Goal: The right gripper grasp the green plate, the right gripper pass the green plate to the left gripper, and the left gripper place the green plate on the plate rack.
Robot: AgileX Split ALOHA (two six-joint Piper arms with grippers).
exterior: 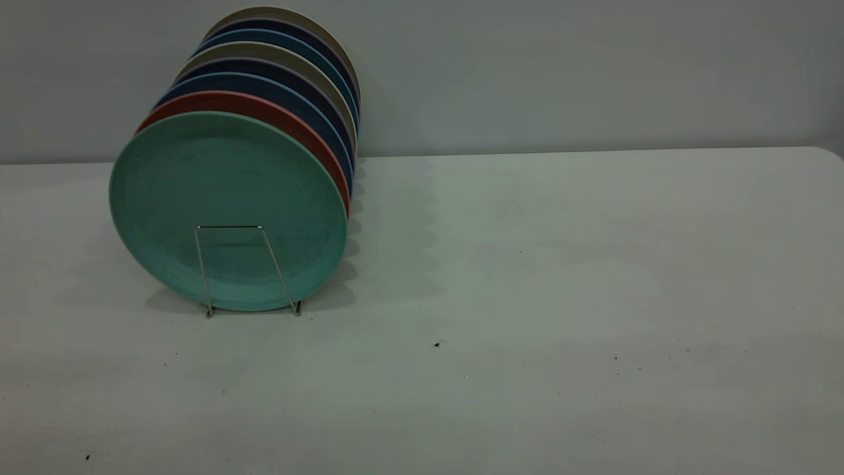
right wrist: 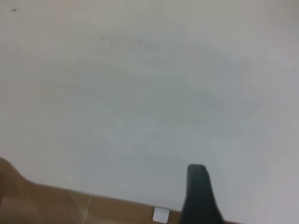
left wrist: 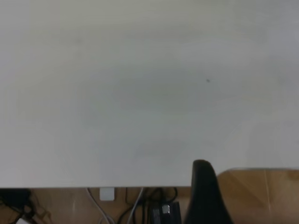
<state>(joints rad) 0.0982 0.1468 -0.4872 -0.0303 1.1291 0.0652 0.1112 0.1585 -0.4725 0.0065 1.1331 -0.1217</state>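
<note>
Already upright in the plate rack (exterior: 232, 264), frontmost slot: green plate (exterior: 227, 208), face toward the camera, left side of the table (exterior: 560, 297). Both grippers out of the exterior view, over bare table near its edge; left gripper (left wrist: 205, 196) presumably nearer; openings impossible to tell
</note>
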